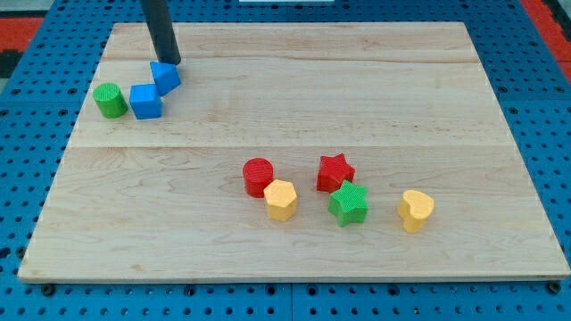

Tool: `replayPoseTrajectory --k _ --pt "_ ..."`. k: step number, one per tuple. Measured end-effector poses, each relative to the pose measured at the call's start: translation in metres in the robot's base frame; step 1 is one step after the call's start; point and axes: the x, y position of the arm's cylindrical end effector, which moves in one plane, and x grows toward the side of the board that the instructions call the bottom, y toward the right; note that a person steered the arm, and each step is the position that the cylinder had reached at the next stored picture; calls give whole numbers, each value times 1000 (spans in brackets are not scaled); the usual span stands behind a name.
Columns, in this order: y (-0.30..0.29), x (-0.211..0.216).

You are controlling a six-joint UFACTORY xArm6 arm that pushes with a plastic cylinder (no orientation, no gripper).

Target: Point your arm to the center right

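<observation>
A blue pegboard [544, 107] with rows of round holes lies under everything, and on it rests a pale wooden board [294, 98] made of joined planks, filling most of the view. No brand, label or writing can be read anywhere on either surface.

The dark rod comes down from the view's top at the far left, and my tip [170, 62] sits on the board just behind and touching the smaller blue block [165, 76], an angular piece. The rod has no jaws; it grips nothing. The centre right of the board, which the task names, is bare wood well apart from my tip.

Just beside that piece stands a blue cube [145, 101], and left of it a green cylinder [111, 100].

Nearer the view's bottom, around the middle, sit a red cylinder [259, 176], a yellow hexagonal block [280, 199] touching it, a red star [335, 171], a green star [348, 203] just in front, and a yellow heart-like block [415, 210] further right.
</observation>
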Motion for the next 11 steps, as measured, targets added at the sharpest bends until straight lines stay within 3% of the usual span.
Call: replayPoseTrajectory --k 5,6,8,9,11 --pt "26 -1" --pt "90 29" --pt "268 135" --pt "358 143" --pt "388 245"
